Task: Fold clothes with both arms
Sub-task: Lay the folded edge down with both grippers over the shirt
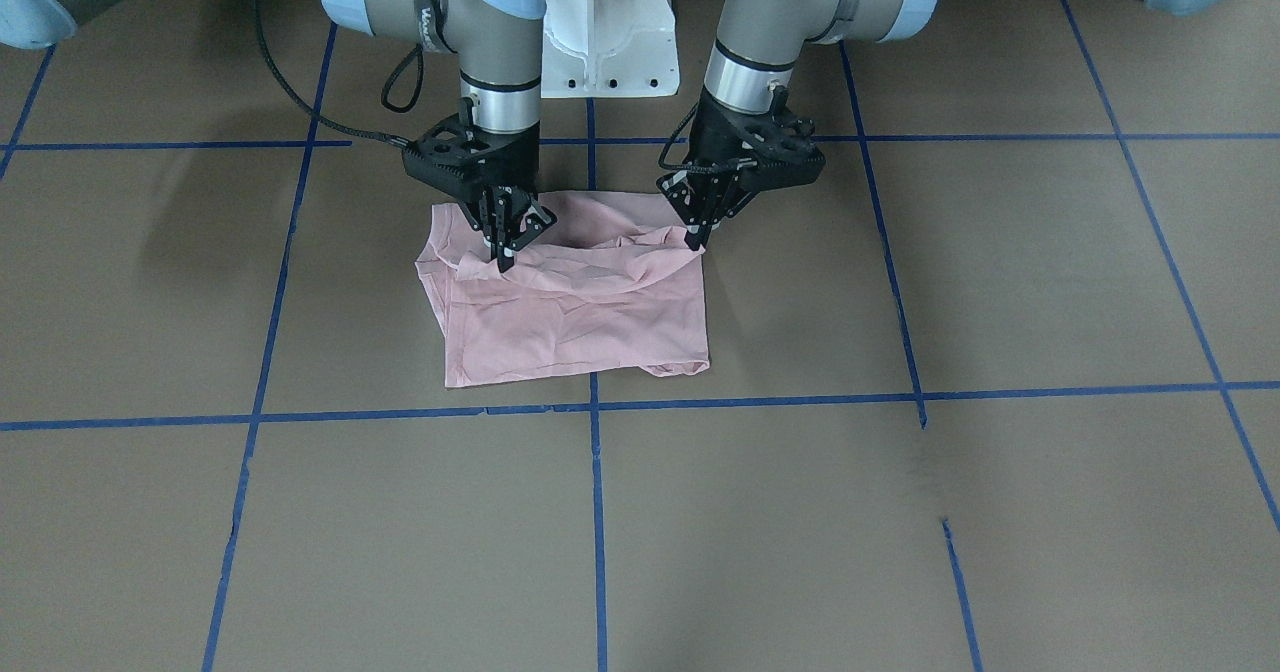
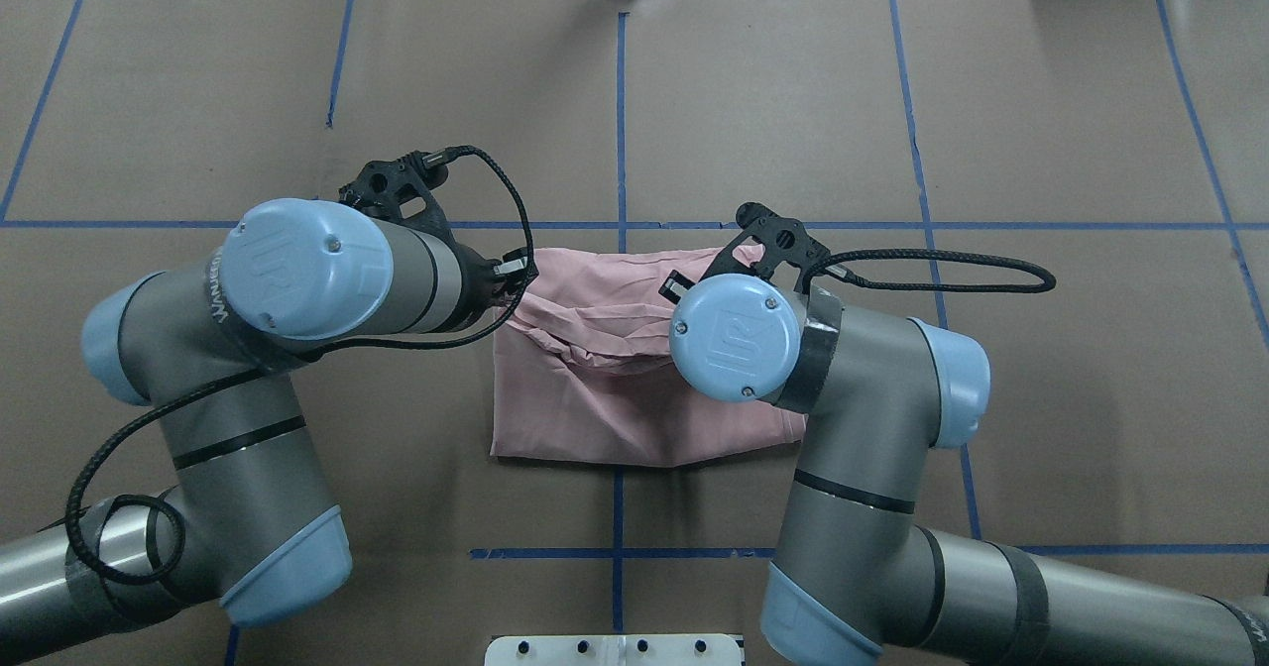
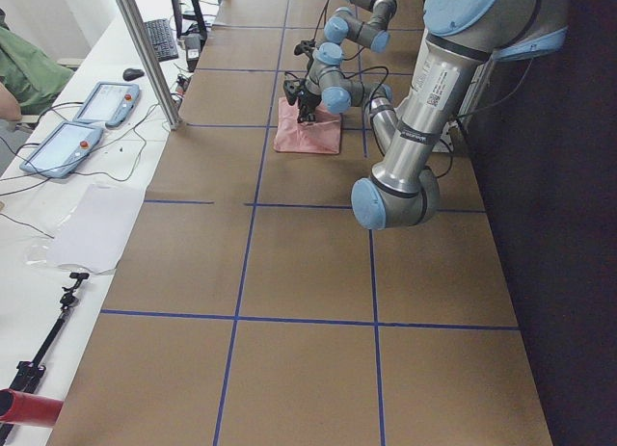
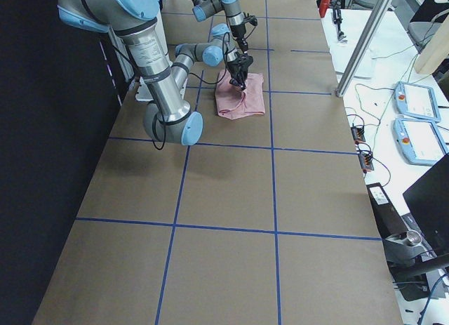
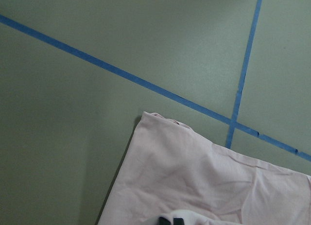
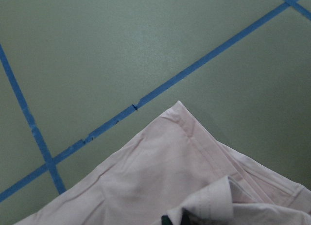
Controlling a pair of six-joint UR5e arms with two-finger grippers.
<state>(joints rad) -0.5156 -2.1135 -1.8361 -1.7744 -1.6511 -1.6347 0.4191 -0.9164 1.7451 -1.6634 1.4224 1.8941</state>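
Pale pink crumpled T-shirt [image 1: 580, 317] lies beneath the black two-finger left claw [image 1: 696, 240] and right claw [image 1: 506, 252], each clenched on its edge.

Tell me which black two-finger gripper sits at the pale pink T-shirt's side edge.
The left gripper, at the T-shirt's side edge; the right gripper grips a fold further in.

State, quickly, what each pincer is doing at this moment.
Left pincer: closed, pinching an edge of the pink T-shirt.
Right pincer: closed, pinching a raised fold of the same shirt.
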